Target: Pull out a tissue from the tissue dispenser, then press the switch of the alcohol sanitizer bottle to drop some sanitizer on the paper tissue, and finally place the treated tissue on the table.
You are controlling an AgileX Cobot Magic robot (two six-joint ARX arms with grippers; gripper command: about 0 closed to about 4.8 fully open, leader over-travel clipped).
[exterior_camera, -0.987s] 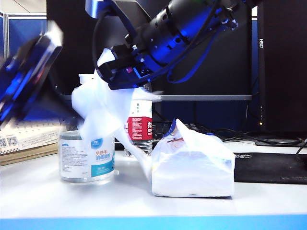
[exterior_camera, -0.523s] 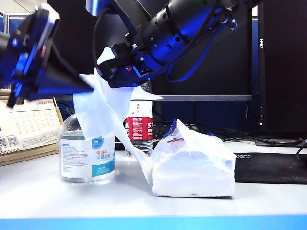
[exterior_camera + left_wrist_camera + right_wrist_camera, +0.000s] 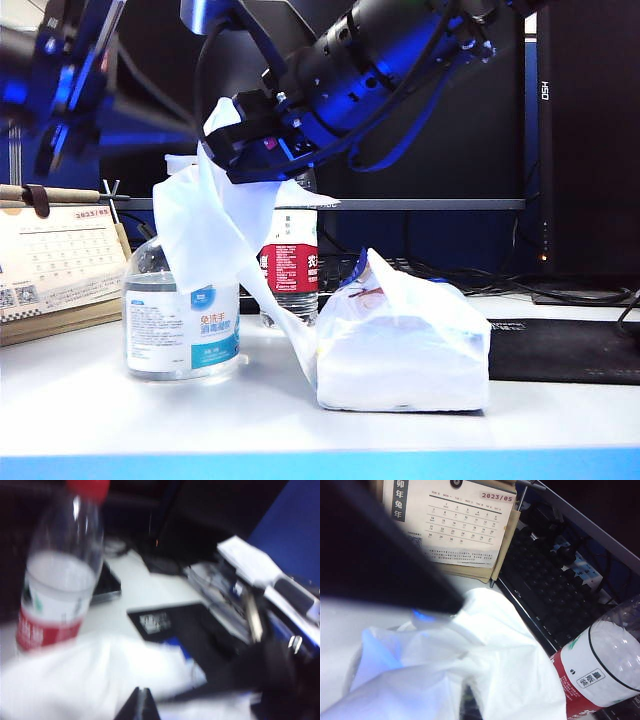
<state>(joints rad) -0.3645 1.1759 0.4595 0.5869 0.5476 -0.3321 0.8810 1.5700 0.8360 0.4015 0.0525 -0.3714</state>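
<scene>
Left claw closed; red-capped bottle nr tissue

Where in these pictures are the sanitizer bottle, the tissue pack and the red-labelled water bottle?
alcohol sanitizer bottle (image 3: pixel 182 330), exterior view: on its blue-and-white label.
tissue dispenser (image 3: pixel 402 362), exterior view: on the pack's front face.
water bottle (image 3: pixel 592 677), right wrist view: on its white label band.

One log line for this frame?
right gripper: shut on tissue, above sanitizer bottle | left gripper: shut, empty, raised | tissue dispenser: on table
</scene>
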